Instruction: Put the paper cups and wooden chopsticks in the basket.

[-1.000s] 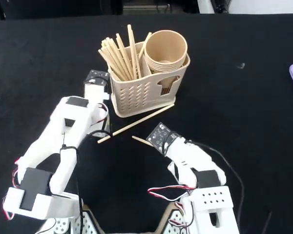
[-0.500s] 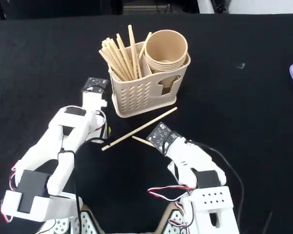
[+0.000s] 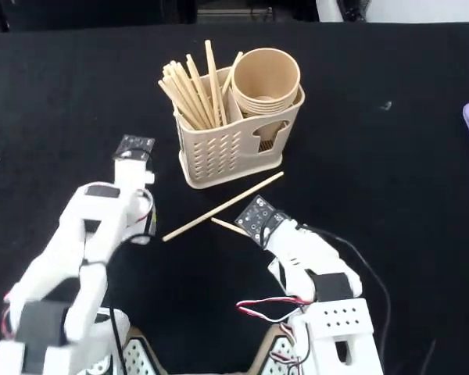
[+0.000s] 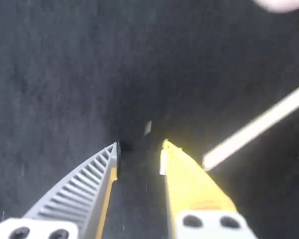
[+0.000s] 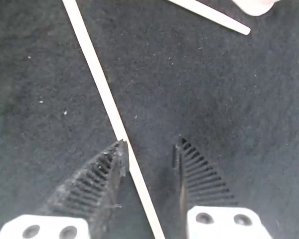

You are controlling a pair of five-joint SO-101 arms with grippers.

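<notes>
Several chopsticks and paper cups stand in the basket toward the far edge of the desk; two loose chopsticks lie before it. The left gripper gapes empty; the right gripper gapes astride one.

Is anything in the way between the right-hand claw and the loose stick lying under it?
Nothing visible. The right gripper hangs open over the thin pale wooden chopstick, which lies on the black cloth between its fingers, close to one. A second loose chopstick lies apart, nearer the beige slotted basket.
</notes>
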